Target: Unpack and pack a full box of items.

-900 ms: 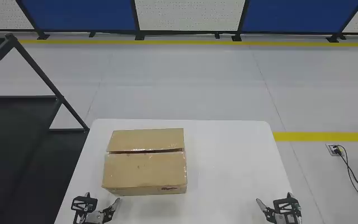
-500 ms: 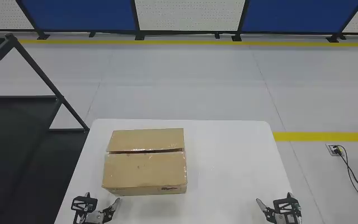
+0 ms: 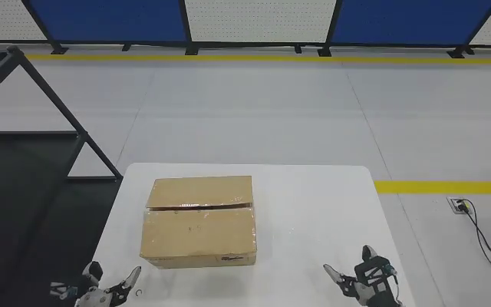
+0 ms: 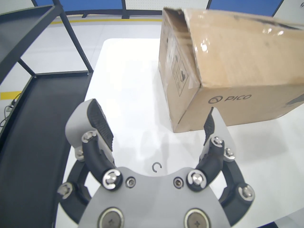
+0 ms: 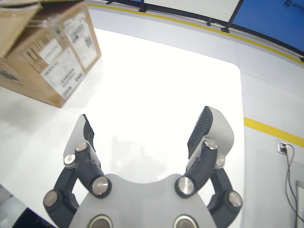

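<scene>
Box (image 3: 198, 222) sits closed on the surface (image 3: 322, 215), nearer the left tool (image 4: 152, 111); it and the right tool (image 5: 145, 115) are spread and empty, so I'd brace one side and pry the top seam.

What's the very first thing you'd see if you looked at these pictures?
A big brown cardboard box grabs the eye, sitting with its flaps down on the white table, toward the left side. Next come two open grippers by the table's near edge: the left gripper close to the box's near corner, and the right gripper over bare tabletop.
</scene>
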Controlling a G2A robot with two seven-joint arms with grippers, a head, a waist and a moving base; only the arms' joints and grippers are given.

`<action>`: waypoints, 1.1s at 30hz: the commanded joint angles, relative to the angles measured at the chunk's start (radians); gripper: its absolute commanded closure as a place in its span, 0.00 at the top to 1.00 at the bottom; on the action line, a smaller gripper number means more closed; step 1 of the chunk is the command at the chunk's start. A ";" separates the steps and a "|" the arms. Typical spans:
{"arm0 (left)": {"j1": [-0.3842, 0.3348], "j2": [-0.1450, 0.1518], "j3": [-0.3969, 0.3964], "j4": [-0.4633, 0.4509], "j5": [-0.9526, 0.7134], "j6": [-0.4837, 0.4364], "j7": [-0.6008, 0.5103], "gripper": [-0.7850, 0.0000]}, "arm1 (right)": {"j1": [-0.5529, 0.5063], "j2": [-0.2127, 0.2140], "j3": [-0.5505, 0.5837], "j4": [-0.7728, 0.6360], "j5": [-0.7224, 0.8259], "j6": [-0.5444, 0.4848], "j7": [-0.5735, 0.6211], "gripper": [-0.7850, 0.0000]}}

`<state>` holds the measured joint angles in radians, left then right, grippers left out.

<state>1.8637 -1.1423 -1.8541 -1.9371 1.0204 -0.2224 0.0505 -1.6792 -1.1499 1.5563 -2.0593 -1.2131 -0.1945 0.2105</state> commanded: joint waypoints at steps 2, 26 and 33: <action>0.024 0.004 -0.076 -0.023 -0.112 -0.104 -0.032 1.00 | 0.037 -0.002 -0.012 -0.058 0.170 -0.007 0.165 1.00; -0.198 0.037 -0.149 0.036 -0.579 -0.166 -0.499 1.00 | 0.353 -0.022 -0.159 0.061 0.606 0.027 0.381 1.00; -0.368 0.065 -0.141 0.101 -0.767 -0.126 -0.778 1.00 | 0.577 -0.038 -0.224 0.229 0.868 0.141 0.554 1.00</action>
<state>1.5113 -1.0801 -1.9939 -1.8398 0.2580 -0.3591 -0.6985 -1.1215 -1.1878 1.3341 -1.8413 -0.3533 -0.0567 0.7522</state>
